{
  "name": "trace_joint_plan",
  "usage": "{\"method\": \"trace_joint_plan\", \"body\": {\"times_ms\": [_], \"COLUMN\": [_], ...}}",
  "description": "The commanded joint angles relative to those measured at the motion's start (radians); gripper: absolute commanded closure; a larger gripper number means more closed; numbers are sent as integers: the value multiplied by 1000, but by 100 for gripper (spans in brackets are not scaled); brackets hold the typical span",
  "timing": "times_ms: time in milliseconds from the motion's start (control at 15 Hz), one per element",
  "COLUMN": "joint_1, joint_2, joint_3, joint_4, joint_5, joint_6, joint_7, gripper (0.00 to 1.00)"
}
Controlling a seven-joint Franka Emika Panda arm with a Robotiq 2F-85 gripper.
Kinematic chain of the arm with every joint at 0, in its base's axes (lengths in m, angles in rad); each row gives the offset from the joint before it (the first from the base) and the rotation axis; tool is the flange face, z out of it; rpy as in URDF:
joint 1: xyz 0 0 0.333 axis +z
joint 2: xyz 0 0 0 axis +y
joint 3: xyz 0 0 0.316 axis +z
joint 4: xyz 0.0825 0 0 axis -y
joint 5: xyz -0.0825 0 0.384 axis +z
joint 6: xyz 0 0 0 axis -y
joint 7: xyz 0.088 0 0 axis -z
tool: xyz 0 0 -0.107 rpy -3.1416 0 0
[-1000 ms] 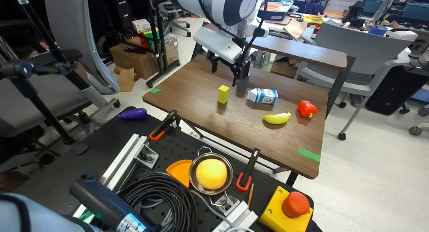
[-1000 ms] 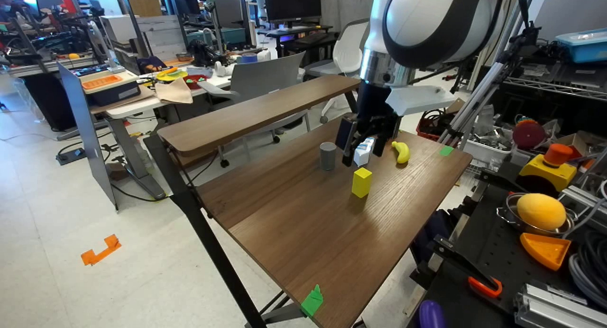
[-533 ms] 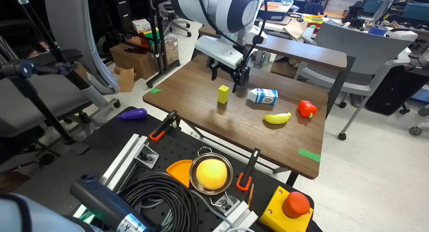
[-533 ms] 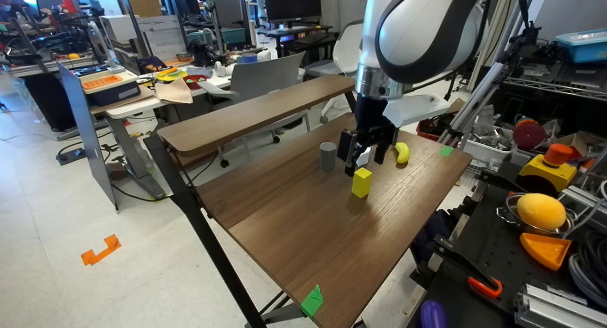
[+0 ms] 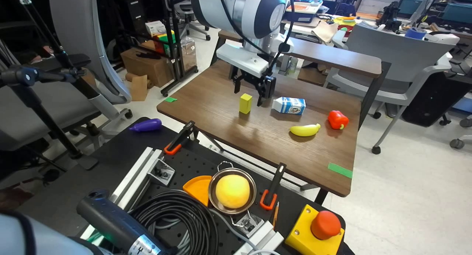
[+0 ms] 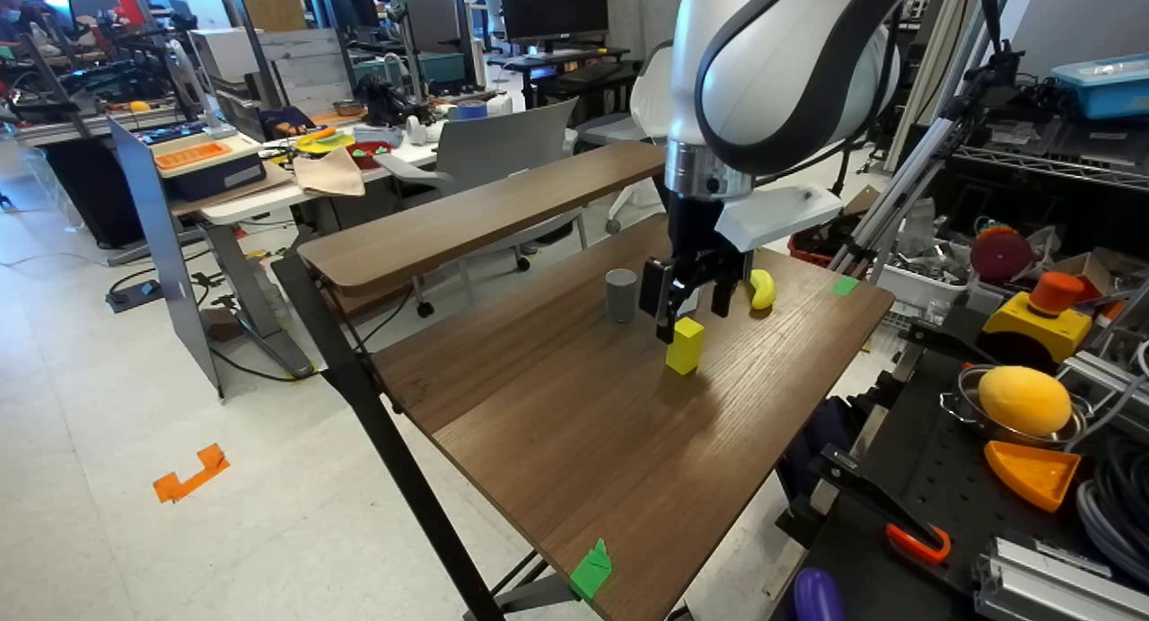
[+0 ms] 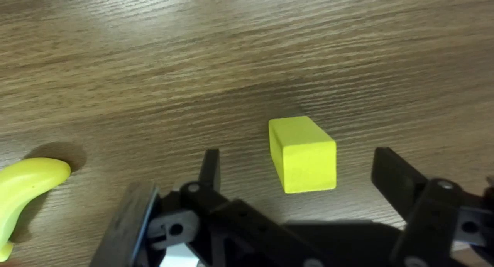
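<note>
Tool [image 7: 298,168] sits lower than in the earlier frame, closer to the yellow block [image 7: 309,167]. Jaws spread wide; block shows between them in the wrist view. Block stands upright on the table [image 6: 539,424]. Near it: milk carton [image 5: 289,105] on its side, grey cup [image 6: 620,296] upright. Banana [image 5: 305,130] and red pepper [image 5: 337,120] lie farther off.

In an exterior view my pincer [image 5: 248,95] hangs spread wide above the table [image 5: 263,135], and there's the block [image 5: 245,105], upright, so near me! The carton [image 5: 289,105] is down on its side, the banana [image 5: 305,130] in front of it, the pepper [image 5: 337,120] close to the table's edge. In the foreground, a red button [image 5: 325,224] tops a yellow box [image 5: 305,231]!
</note>
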Motion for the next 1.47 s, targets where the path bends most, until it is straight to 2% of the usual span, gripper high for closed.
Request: {"method": "trace_joint_plan", "body": {"times_ms": [0, 67, 133, 667, 733, 933, 1133, 1400], "joint_1": [21, 22, 25, 41, 40, 48, 69, 159], "joint_2": [21, 23, 23, 28, 27, -9, -83, -121], "joint_3": [-16, -15, -16, -22, -21, -24, -34, -110], "joint_4": [36, 38, 40, 55, 59, 38, 1, 22], "joint_5": [-29, -29, -32, -43, -42, -67, -131, -283], "joint_6": [-45, -48, -53, -63, -64, -39, 46, 192], "joint_7": [25, 25, 26, 33, 31, 23, 20, 114], "gripper": [0, 25, 26, 88, 91, 91, 91, 91]}}
